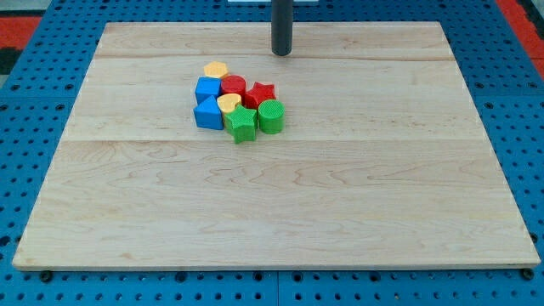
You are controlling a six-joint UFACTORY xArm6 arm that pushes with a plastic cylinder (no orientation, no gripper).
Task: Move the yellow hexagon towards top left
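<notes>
The yellow hexagon [216, 70] sits at the top of a tight cluster of blocks, left of the board's middle. My tip [281, 53] is above and to the right of the cluster, apart from all blocks. Below the hexagon are a blue cube [207, 88] and a red cylinder [233, 87]. A red star [261, 93] lies to the right. A yellow heart [228, 103] is in the middle. A blue block [207, 113], a green star [242, 123] and a green cylinder [271, 116] form the bottom row.
The wooden board [272, 204] lies on a blue pegboard surface [34, 51]. The board's edges run near every side of the view.
</notes>
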